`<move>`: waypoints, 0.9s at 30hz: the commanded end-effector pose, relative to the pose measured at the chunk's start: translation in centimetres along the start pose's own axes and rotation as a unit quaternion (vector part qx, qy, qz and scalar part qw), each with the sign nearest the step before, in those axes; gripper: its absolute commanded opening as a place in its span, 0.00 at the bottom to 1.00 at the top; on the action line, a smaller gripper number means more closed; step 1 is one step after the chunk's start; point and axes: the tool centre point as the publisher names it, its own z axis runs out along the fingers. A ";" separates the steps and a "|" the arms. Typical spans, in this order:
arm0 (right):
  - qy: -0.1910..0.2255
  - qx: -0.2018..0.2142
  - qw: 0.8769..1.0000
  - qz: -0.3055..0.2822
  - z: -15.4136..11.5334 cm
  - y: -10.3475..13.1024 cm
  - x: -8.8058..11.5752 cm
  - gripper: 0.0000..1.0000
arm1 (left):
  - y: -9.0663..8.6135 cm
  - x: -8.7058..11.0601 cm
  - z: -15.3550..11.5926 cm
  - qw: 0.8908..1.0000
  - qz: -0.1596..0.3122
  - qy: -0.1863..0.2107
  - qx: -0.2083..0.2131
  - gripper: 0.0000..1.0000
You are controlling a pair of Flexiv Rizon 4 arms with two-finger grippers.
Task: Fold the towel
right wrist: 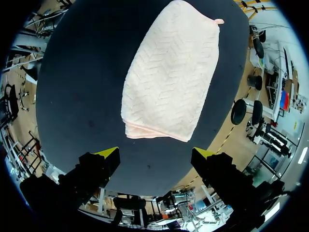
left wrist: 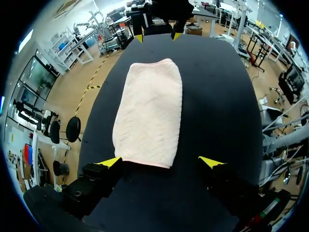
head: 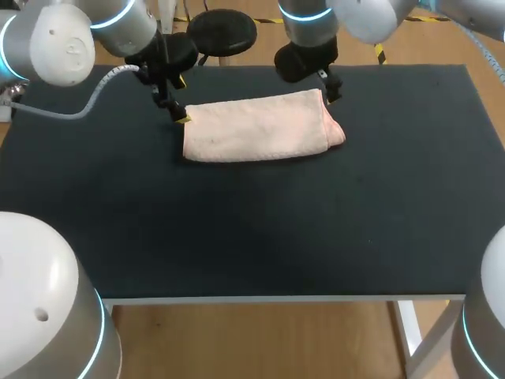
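Note:
A pale pink towel [head: 260,126] lies folded in a long rectangle on the black table [head: 252,229], toward the far edge. My left gripper [head: 175,109] hovers open well above the towel's left end; in the left wrist view the towel [left wrist: 149,113] stretches ahead of that gripper [left wrist: 161,162], whose fingers hold nothing. My right gripper [head: 330,88] stands open above the towel's right end. In the right wrist view the towel [right wrist: 169,77] lies ahead of the gripper [right wrist: 155,152], its layered folded edge nearest, with nothing between the fingers. In the left wrist view, my right gripper's yellow tips [left wrist: 157,36] show beyond the towel's far end.
The dark mat covers the whole table. Its front edge [head: 276,298] runs across the near side. A small loop tag [right wrist: 218,21] sticks out at the towel's far corner.

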 end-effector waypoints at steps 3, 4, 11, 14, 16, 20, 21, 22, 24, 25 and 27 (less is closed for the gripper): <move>0.001 0.000 1.000 0.000 -0.1 -0.1 0.0 1.00 | 0.0 0.0 0.0 1.000 0.001 0.001 0.001 1.00; 0.001 0.000 1.000 0.000 -0.1 -0.1 0.0 1.00 | 0.0 0.0 0.0 1.000 0.001 0.001 0.001 1.00; 0.001 0.000 1.000 0.000 -0.1 -0.1 0.0 1.00 | 0.0 0.0 0.0 1.000 0.001 0.001 0.001 1.00; 0.001 0.000 1.000 0.000 -0.1 -0.1 0.0 1.00 | 0.0 0.0 0.0 1.000 0.001 0.001 0.001 1.00; 0.001 0.000 1.000 0.000 -0.1 -0.1 0.0 1.00 | 0.0 0.0 0.0 1.000 0.001 0.001 0.001 1.00; 0.054 -0.045 0.995 0.075 1.0 -0.8 0.4 1.00 | 0.0 0.0 0.0 1.000 0.001 0.001 0.001 1.00; 0.060 -0.057 0.991 0.103 1.1 -0.9 0.3 1.00 | 0.0 0.0 0.0 1.000 0.001 0.001 0.001 1.00; 0.069 -0.071 0.987 0.124 1.2 -1.0 0.3 1.00 | 0.0 0.0 0.0 1.000 0.001 0.001 0.001 1.00; 0.089 -0.095 0.978 0.163 1.2 -1.3 0.2 1.00 | 0.0 0.0 0.0 1.000 0.001 0.001 0.001 1.00; 0.097 -0.107 0.973 0.178 1.2 -1.5 0.2 1.00 | 0.0 0.0 0.0 1.000 0.001 0.001 0.001 1.00; 0.111 -0.129 0.964 0.203 1.1 -1.7 0.2 1.00 | 0.0 0.0 0.0 1.000 0.001 0.001 0.001 1.00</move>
